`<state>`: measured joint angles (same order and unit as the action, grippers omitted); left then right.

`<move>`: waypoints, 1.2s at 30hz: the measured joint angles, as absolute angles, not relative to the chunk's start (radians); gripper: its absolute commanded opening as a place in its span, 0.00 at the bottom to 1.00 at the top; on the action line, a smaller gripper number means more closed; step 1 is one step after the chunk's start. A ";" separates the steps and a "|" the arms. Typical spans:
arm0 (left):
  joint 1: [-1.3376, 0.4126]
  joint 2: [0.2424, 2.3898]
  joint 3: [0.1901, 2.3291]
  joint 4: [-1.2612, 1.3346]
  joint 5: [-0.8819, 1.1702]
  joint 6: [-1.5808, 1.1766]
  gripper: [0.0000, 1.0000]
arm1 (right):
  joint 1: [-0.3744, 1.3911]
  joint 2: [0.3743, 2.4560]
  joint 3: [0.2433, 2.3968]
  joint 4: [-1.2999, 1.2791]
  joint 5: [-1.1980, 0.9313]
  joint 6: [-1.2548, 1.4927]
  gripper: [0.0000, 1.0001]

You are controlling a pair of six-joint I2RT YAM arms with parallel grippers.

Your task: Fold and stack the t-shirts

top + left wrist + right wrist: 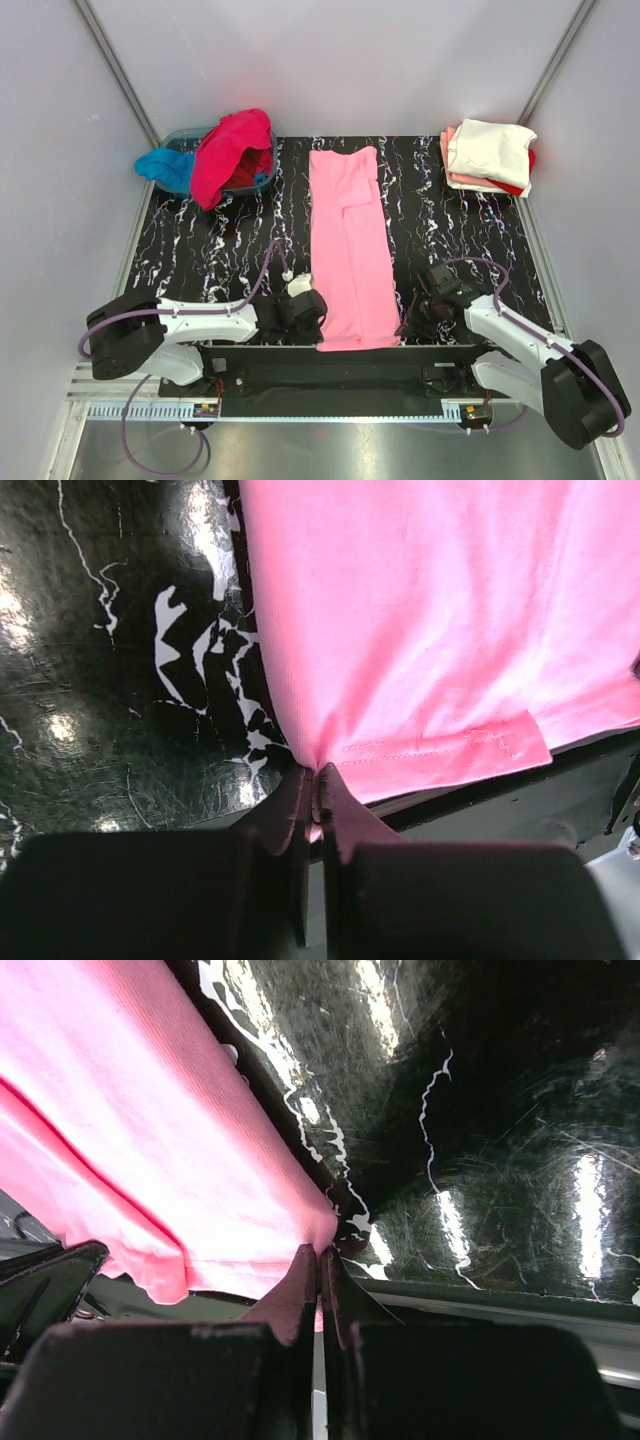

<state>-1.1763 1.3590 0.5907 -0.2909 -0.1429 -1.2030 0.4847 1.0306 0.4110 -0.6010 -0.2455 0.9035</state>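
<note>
At about 10 o'clock on the black marbled surface (pixel 200 250), a bright blue t-shirt (pixel 165 165) is seen crumpled, touching the left side of a grey-blue basin (pixel 266 181). A hot pink t-shirt (pixel 228 150) is draped over the basin's rim and hangs down onto the surface.

At 7 o'clock the left gripper (pixel 312 305) is pressed together on the near left corner of the light pink t-shirt (pixel 348 240). In the left wrist view, the hem (pixel 440 755) is pinched between the closed fingers (pixel 300 810).

The light pink t-shirt is laid flat as a long narrow strip through the centre, from 12 o'clock down to 6 o'clock, its near end reaching the surface's edge.

At 5 o'clock the right gripper (pixel 408 325) is likewise closed on the near right corner, as the right wrist view shows (pixel 320 1260).

At 1 o'clock a folded stack is found: a cream white t-shirt (pixel 490 150) on top, a salmon t-shirt (pixel 465 182) and a red t-shirt (pixel 514 188) beneath.
</note>
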 measured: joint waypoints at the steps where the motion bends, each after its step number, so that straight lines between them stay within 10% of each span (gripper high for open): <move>1: -1.176 1.359 0.591 -0.289 -0.142 -1.201 0.00 | 0.485 1.029 0.411 -0.602 -0.245 0.903 0.00; 20: -1.202 1.269 0.786 -0.563 -0.152 -1.176 0.00 | 0.485 0.822 0.563 -0.820 -0.274 0.896 0.00; 36: -0.786 1.442 1.177 -0.716 -0.100 -0.845 0.01 | 0.364 1.405 1.132 -0.761 -0.245 0.698 0.00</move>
<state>-0.7856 1.4418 1.1767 -0.7158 -0.0998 -0.8448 0.3637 1.4052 1.1324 -0.7609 -0.2447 0.6983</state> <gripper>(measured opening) 0.023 0.017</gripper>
